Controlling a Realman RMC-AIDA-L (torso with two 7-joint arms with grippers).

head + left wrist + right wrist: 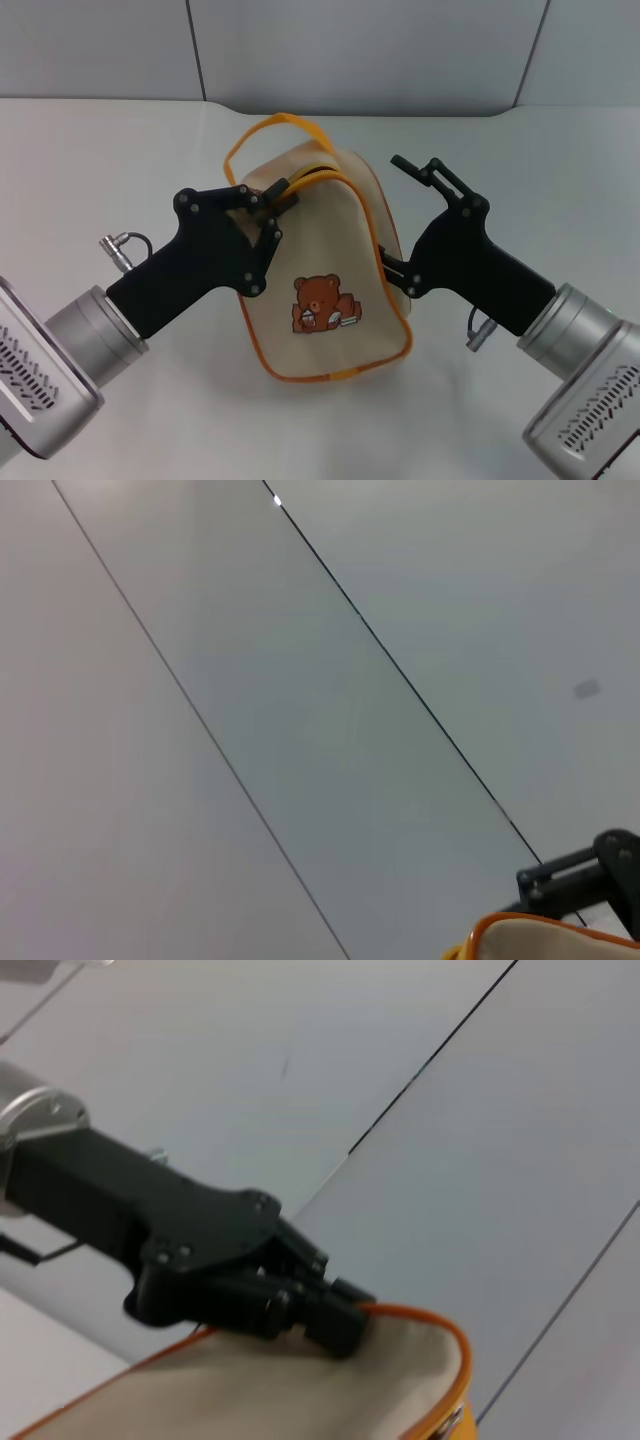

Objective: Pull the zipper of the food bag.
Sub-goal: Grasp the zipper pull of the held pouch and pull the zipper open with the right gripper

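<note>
The food bag [330, 250] stands upright mid-table, beige with orange piping and a brown bear print. Its orange loop handle [268, 126] arches behind the top. My left gripper [279, 196] is shut at the near-left end of the zip line [322, 176] on the bag's top; the silver pull tab is on the zip, away from its fingertips. The right wrist view shows these fingers [335, 1322] pinched at the bag's orange-trimmed edge [430, 1325]. My right gripper [392, 212] is open at the bag's right side, lower finger against the fabric, upper finger in the air.
The bag stands on a white table [110, 170] with a grey wall [350, 50] behind it. A corner of the bag [545, 942] and a black finger of the right gripper [580, 868] show in the left wrist view.
</note>
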